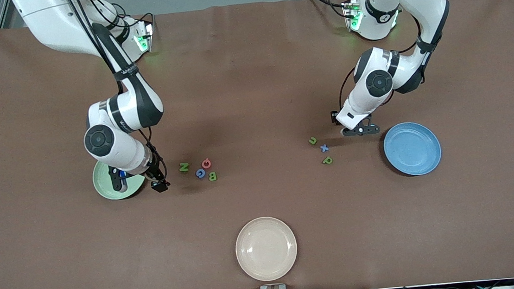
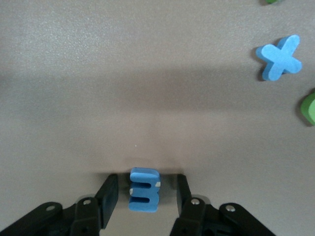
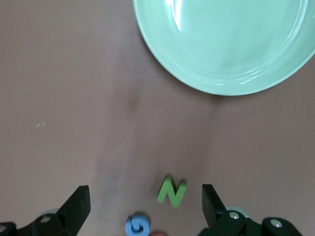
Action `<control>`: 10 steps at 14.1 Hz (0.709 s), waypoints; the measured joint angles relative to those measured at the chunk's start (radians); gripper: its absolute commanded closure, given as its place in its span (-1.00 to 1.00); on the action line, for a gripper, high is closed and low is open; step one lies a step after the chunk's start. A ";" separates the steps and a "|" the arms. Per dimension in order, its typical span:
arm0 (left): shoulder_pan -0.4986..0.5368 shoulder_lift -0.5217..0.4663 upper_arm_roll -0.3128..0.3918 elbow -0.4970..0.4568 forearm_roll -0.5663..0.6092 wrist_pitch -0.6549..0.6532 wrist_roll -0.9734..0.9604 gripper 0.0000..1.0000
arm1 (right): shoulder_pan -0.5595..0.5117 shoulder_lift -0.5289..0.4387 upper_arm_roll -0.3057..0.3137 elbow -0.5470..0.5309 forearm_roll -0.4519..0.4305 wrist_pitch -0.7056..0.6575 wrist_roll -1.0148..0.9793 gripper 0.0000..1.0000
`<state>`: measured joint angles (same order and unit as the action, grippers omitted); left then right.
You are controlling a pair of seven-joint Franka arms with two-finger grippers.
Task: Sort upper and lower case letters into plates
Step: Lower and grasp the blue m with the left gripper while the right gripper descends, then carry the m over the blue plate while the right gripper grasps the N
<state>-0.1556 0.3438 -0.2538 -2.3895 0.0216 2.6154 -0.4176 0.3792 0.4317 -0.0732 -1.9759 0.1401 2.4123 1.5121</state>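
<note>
My left gripper [image 1: 361, 130] is down at the table beside the blue plate [image 1: 412, 148]. In the left wrist view its gripper [image 2: 146, 183] stands open around a small blue letter [image 2: 144, 190] set on edge, with a narrow gap on each side. A green letter [image 1: 313, 140], a blue x [image 1: 325, 148] and another green letter [image 1: 327, 160] lie close by. My right gripper [image 1: 156, 181] hangs wide open beside the pale green plate [image 1: 102, 188]. Near it lie a green N [image 1: 184, 166], a red letter [image 1: 206, 163], a blue letter [image 1: 200, 173] and a green B [image 1: 212, 176].
A cream-white plate [image 1: 266, 248] sits near the table's front edge, midway between the two arms' ends. The right wrist view shows the green plate [image 3: 221, 44], the N [image 3: 172, 191] and the blue letter [image 3: 138, 224] on the brown cloth.
</note>
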 measured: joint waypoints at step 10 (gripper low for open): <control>0.001 -0.004 0.002 0.000 0.001 -0.001 0.000 0.44 | 0.028 0.049 0.001 -0.134 0.001 0.202 0.108 -1.00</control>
<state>-0.1551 0.3399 -0.2518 -2.3893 0.0230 2.6147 -0.4176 0.4071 0.4807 -0.0725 -2.1095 0.1406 2.6140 1.6203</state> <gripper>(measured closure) 0.665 0.000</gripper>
